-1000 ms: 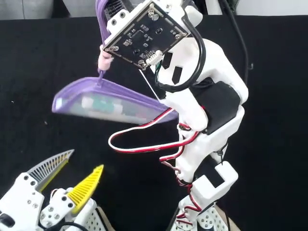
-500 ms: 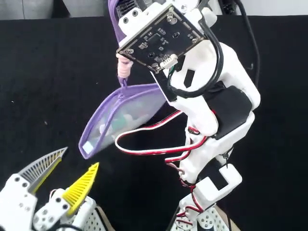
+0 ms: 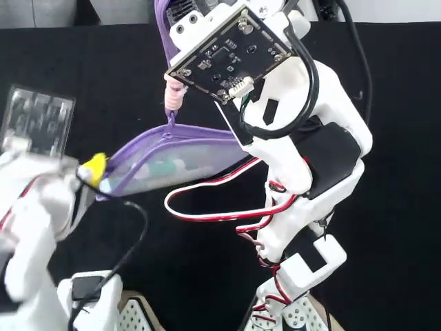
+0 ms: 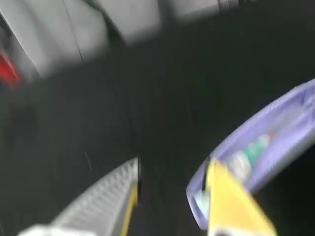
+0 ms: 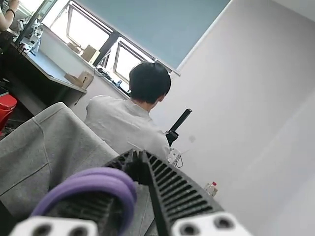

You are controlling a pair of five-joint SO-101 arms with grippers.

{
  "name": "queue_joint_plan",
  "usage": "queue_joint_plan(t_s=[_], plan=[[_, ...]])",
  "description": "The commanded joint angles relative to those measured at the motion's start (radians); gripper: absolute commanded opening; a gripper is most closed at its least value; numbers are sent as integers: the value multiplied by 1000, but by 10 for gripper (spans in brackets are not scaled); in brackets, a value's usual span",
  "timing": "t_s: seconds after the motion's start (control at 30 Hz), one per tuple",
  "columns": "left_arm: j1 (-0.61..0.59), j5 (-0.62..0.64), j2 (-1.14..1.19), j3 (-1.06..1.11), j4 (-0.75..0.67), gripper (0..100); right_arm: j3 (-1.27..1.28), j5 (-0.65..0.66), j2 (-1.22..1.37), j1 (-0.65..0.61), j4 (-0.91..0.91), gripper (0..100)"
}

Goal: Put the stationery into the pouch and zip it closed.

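Pouch [image 3: 180, 153] dangles by purple strap [image 5: 93, 186] pinched in right gripper [image 5: 138, 161]. Left gripper [image 4: 172, 169] is spread wide at pouch's lower end. Likely risk: a swinging pouch dodges the grab and stationery [image 3: 162, 168] spills.

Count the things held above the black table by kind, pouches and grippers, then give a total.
Pouches: 1, a purple fabric zip pouch with a clear side
Grippers: 2, the left gripper and the right gripper
Total: 3
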Motion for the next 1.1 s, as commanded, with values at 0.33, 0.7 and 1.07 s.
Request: queue_joint_plan(t_s=[0.33, 0.7, 1.07], plan=[[-82, -256, -198, 435, 3, 223, -51, -9, -36, 18, -2, 11], [-1, -195, -198, 450, -46, 223, -51, -9, -45, 18, 2, 11], [74, -169, -198, 578, -193, 223, -61, -9, -45, 61, 37, 11]])
